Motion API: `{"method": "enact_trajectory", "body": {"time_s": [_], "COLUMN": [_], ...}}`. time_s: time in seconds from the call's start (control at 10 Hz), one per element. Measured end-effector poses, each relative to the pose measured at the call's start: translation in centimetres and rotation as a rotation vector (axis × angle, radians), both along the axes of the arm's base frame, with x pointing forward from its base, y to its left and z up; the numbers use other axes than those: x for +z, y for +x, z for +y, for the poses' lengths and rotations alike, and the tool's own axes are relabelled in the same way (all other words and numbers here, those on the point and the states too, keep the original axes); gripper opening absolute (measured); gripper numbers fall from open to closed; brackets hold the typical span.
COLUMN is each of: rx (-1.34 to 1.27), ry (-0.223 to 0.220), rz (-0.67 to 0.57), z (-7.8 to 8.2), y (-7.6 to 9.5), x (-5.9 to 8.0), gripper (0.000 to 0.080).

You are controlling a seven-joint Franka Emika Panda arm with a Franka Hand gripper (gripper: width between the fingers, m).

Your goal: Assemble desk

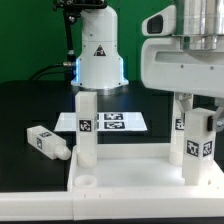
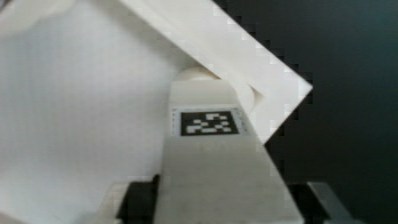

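The white desk panel [image 1: 120,180] lies at the front of the exterior view, with a round hole showing at its near left corner. One leg [image 1: 85,130] stands upright on the panel's far left corner. Another tagged leg [image 1: 196,145] stands upright on the panel's right side. My gripper [image 1: 196,115] comes down over its top. In the wrist view this leg [image 2: 217,140] runs down to a corner of the panel [image 2: 80,110]. My gripper [image 2: 228,205] has a dark finger pressed against each side of the leg. A third leg [image 1: 45,142] lies loose on the table left of the panel.
The marker board [image 1: 112,122] lies flat behind the panel, in front of the robot's white base [image 1: 100,55]. A further tagged white piece [image 1: 180,122] shows just behind the held leg. The table top is black.
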State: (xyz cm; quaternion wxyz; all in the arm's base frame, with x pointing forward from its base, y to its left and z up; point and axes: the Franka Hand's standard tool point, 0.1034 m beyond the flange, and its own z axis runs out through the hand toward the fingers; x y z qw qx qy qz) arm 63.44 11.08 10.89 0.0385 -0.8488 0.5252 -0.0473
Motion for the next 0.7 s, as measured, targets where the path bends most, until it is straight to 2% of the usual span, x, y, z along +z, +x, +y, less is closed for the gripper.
{"method": "enact_trajectory", "body": {"time_s": [0.1, 0.5, 0.7], "rx": [-0.132, -0.363, -0.633], "ry": [0.021, 0.053, 0.122], "rz": [0.001, 0.005, 0.01], "z": [-0.1, -0.08, -0.3], "y": [0.04, 0.07, 0.28], "x": [0.01, 0.02, -0.02], "gripper": [0.0286, 0.0287, 0.0287]}}
